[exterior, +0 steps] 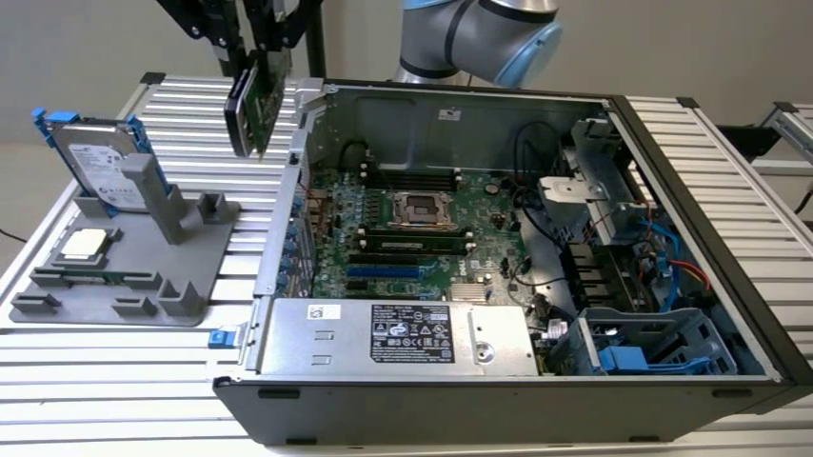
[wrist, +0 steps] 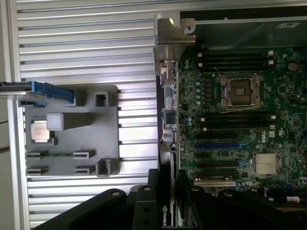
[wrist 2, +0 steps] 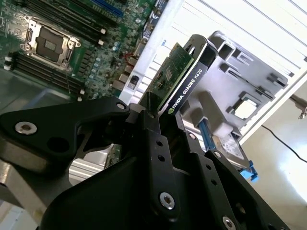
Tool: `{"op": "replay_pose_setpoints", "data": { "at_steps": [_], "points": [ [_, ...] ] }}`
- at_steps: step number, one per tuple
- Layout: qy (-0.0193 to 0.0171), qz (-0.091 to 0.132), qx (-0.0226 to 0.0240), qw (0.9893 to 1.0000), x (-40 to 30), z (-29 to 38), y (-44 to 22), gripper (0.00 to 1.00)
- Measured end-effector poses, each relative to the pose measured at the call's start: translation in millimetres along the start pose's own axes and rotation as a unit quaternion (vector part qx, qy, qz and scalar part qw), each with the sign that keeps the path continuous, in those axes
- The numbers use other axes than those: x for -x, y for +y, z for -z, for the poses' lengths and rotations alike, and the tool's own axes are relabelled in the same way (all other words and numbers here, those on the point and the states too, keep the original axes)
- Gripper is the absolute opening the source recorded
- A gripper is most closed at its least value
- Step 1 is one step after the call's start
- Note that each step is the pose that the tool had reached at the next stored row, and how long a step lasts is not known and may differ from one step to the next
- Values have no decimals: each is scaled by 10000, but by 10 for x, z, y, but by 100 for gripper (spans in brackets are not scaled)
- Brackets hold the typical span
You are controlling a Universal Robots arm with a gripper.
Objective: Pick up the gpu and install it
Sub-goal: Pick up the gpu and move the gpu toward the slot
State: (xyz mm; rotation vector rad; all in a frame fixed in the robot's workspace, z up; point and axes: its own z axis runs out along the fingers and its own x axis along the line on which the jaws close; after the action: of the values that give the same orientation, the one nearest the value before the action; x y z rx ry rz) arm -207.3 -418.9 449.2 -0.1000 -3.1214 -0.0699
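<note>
Slatted aluminium table [exterior: 114, 381] bearing an open black tower computer case [exterior: 508, 414].
At the exterior view's left lies a grey holder plate [exterior: 152, 257]; the thin green-and-black gpu [exterior: 254, 109] hangs above the case's side wall, clamped in the black gripper's [wrist 2: 165, 115] jaws.

The gpu [wrist 2: 187, 88] has a glossy black plastic cover; the table [exterior: 128, 362] is ribbed bare metal; the holder [exterior: 152, 257] matt grey plastic.
</note>
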Motion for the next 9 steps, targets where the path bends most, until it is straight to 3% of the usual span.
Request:
{"op": "replay_pose_setpoints", "data": {
  "at_steps": [9],
  "points": [
    [0, 0, 0, 10000, -1, -1, 17, 0]
  ]
}}
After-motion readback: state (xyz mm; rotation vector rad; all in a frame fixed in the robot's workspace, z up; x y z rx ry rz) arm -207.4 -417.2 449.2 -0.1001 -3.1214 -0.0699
